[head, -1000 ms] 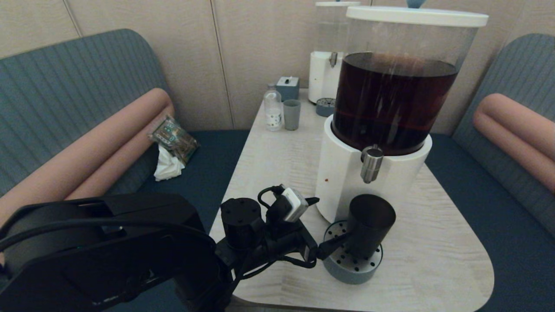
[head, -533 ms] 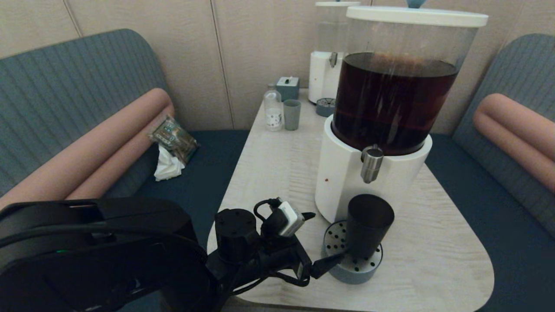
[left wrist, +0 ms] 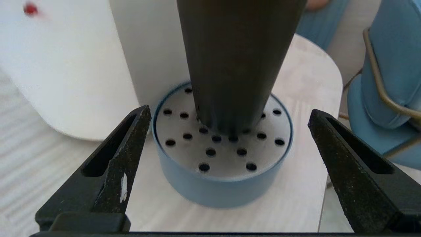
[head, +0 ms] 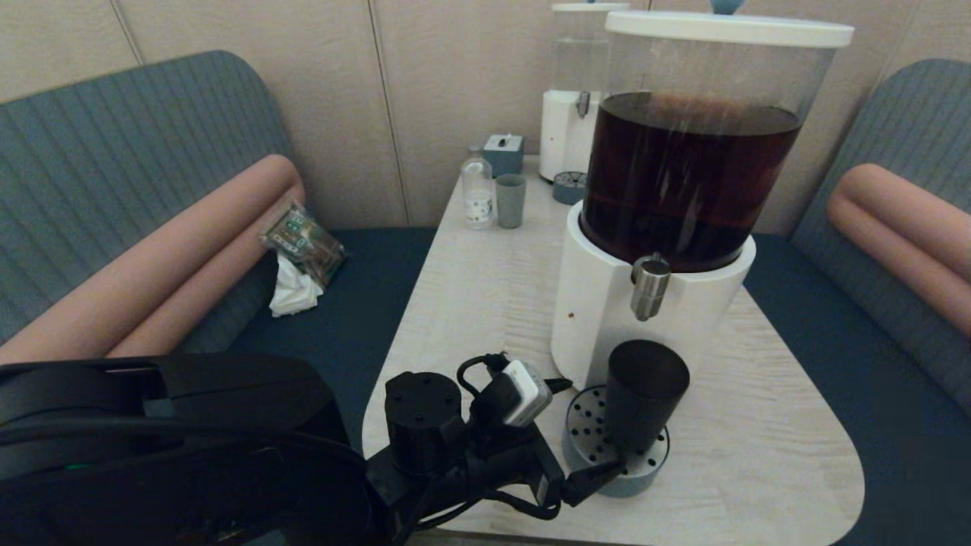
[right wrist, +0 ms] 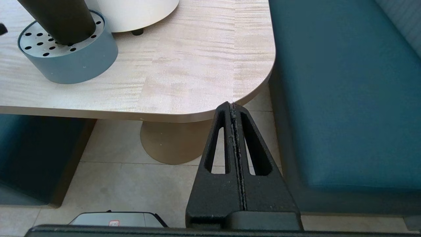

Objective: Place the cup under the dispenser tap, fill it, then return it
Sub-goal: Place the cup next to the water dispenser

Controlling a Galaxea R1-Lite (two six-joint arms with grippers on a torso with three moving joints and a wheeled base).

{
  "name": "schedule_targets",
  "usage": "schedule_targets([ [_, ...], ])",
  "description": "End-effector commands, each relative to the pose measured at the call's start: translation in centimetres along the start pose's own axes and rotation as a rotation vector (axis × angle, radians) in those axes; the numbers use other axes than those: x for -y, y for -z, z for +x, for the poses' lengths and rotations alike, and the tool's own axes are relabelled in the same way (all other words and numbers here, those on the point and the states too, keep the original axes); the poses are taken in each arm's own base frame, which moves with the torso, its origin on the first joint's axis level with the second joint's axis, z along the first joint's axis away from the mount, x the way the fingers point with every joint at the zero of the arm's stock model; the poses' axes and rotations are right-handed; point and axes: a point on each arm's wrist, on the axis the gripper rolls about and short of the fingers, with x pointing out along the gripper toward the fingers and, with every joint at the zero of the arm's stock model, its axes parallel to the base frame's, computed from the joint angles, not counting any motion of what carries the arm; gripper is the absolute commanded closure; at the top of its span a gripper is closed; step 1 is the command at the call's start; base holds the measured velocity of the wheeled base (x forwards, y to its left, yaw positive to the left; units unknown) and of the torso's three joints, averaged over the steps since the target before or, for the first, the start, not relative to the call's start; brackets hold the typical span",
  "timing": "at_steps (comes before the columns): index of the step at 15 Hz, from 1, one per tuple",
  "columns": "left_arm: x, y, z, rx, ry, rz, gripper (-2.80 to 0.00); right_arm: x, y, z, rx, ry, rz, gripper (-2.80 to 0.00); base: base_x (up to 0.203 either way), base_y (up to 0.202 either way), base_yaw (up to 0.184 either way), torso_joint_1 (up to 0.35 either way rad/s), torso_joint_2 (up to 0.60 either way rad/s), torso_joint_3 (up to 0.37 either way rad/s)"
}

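Smoky cup on drip tray under dispenser tap, left claw wide, right claw closed

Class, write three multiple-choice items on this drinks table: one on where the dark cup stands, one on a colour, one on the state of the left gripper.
1. The cup stands:
A) on the perforated drip tray
B) beside the bottle
C) on the bench

2. The liquid in the big dispenser is:
A) clear
B) dark brown
C) green

3. The left gripper is:
A) shut on the cup
B) open, clear of the cup
C) holding the tap

Key: 1 A, its base rests on the holed plate below the tap; 2 B, seen through the clear tank; 3 B, both fingers stand apart from the cup.
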Motion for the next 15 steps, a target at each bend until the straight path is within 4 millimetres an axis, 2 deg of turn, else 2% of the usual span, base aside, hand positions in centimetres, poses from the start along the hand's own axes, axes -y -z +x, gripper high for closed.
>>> schedule_targets([
  [1,-0.2,-0.4,0.3,0.024,-0.005,0.009,-2.80,0.0,0.0,0.0,-0.001,0.000,0.000,0.00,0.000,0.000,0.000,0.000,0.00,0.000],
  [15,-0.5,-0.3,2.5,0.067,-0.035,0.028,-2.80,0.0,0.0,0.0,-0.001,0.000,0.000,0.00,0.000,0.000,0.000,0.000,0.00,0.000],
])
